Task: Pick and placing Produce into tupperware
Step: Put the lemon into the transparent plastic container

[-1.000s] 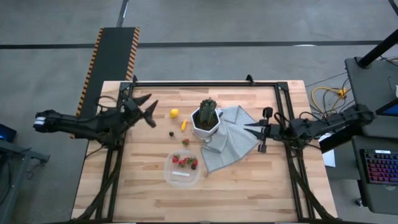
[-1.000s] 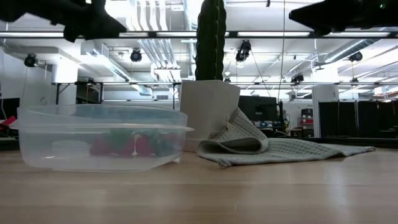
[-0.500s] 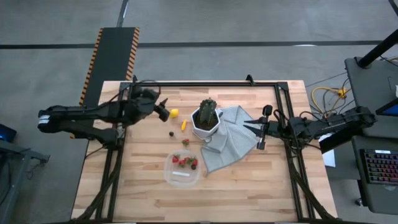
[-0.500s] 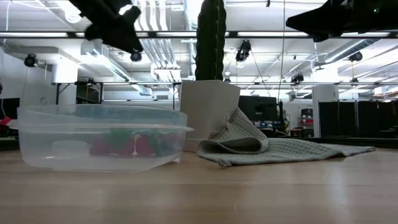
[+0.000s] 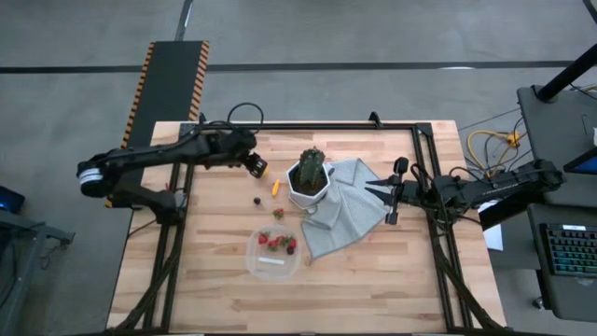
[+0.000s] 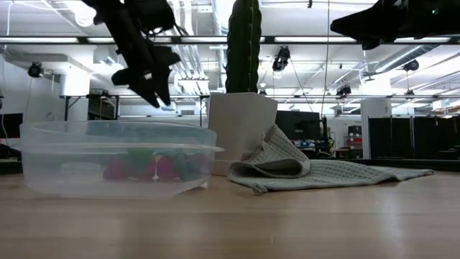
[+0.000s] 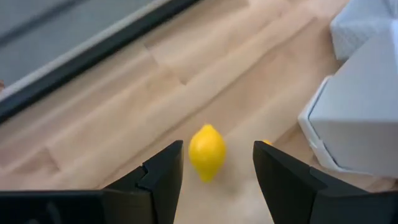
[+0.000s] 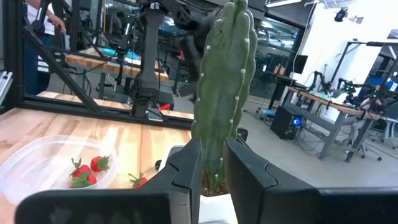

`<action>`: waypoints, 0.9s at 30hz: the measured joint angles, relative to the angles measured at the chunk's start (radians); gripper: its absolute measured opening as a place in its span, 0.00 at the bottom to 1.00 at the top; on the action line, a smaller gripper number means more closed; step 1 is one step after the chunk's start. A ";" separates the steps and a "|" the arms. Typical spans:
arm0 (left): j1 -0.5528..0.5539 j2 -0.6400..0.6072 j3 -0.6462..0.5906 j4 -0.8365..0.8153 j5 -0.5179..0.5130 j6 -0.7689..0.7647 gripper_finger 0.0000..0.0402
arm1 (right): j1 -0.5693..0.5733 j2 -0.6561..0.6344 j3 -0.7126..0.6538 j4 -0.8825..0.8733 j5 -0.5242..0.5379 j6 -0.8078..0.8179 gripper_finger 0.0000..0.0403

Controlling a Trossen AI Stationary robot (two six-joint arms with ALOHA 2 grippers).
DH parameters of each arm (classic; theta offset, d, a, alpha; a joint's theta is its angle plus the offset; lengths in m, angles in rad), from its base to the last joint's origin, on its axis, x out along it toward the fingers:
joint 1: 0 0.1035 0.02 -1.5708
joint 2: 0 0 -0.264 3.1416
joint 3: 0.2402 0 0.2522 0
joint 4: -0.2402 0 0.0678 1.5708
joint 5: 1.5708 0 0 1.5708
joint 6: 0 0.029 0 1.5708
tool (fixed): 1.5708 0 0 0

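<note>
While the dark left gripper (image 5: pixel 256 167) hangs over the small yellow lemon (image 7: pixel 206 152) in the upper middle of the overhead frame, its two fingers stand spread with the lemon lying on the pale wooden table (image 5: pixel 373 271) between them and touched by neither. The clear rounded-square plastic tupperware (image 5: pixel 273 254) sits lower centre of that frame, well apart from the lemon, with several red strawberries (image 5: pixel 276 243) already inside it. Between the two lie a small orange piece (image 5: pixel 275 187), a dark berry (image 5: pixel 257 200) and one more strawberry (image 5: pixel 278 214), all loose on the wood. Just right of the lemon stands the green cactus (image 5: pixel 312 168) in its white faceted pot (image 5: pixel 304 194), and a grey-green woven cloth (image 5: pixel 347 215) spreads out from the pot toward the right. The right gripper (image 5: pixel 386 193) waits at the cloth's right edge in the overhead frame, its fingers drawn nearly together around nothing.
</note>
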 joint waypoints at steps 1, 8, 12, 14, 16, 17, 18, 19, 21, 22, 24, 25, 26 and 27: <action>0.007 0.015 0.000 -0.001 0.016 0.000 0.45 | 0.000 0.000 0.000 0.000 0.000 0.000 0.15; 0.047 0.109 0.032 -0.031 0.098 0.008 0.47 | 0.000 0.000 0.000 -0.001 0.000 0.018 0.16; 0.065 0.174 0.062 -0.047 0.151 0.009 0.54 | 0.000 0.000 0.000 0.000 0.000 0.013 0.16; 0.071 0.204 0.062 -0.052 0.151 0.028 0.58 | 0.000 0.000 0.000 -0.001 0.000 0.013 0.15; 0.074 0.226 0.062 -0.052 0.162 0.056 0.62 | 0.000 0.000 0.000 0.000 0.000 0.015 0.15; 0.074 0.235 0.063 -0.051 0.170 0.059 0.63 | 0.000 0.000 0.000 -0.001 0.000 0.017 0.15; 0.073 0.243 0.063 -0.050 0.176 0.061 0.64 | 0.000 0.000 0.000 -0.001 0.000 0.017 0.15; 0.073 0.251 0.062 -0.051 0.176 0.065 0.65 | 0.000 0.000 0.000 -0.001 0.000 0.017 0.15; 0.073 0.265 0.062 -0.050 0.176 0.085 0.67 | 0.000 0.000 0.000 -0.002 0.000 0.017 0.15; 0.073 0.270 0.062 -0.050 0.176 0.086 0.68 | 0.000 0.000 0.000 -0.006 0.000 0.017 0.15; 0.074 0.277 0.063 -0.047 0.181 0.082 0.69 | 0.000 0.000 0.000 -0.015 0.000 0.016 0.16; 0.073 0.280 0.062 -0.044 0.182 0.080 0.70 | 0.000 0.000 0.000 -0.018 0.000 0.017 0.16; 0.073 0.282 0.063 -0.041 0.184 0.080 0.71 | 0.000 0.000 0.000 -0.019 0.000 0.017 0.16; 0.073 0.285 0.063 -0.043 0.185 0.080 0.71 | 0.000 0.000 0.000 -0.019 0.000 0.017 0.16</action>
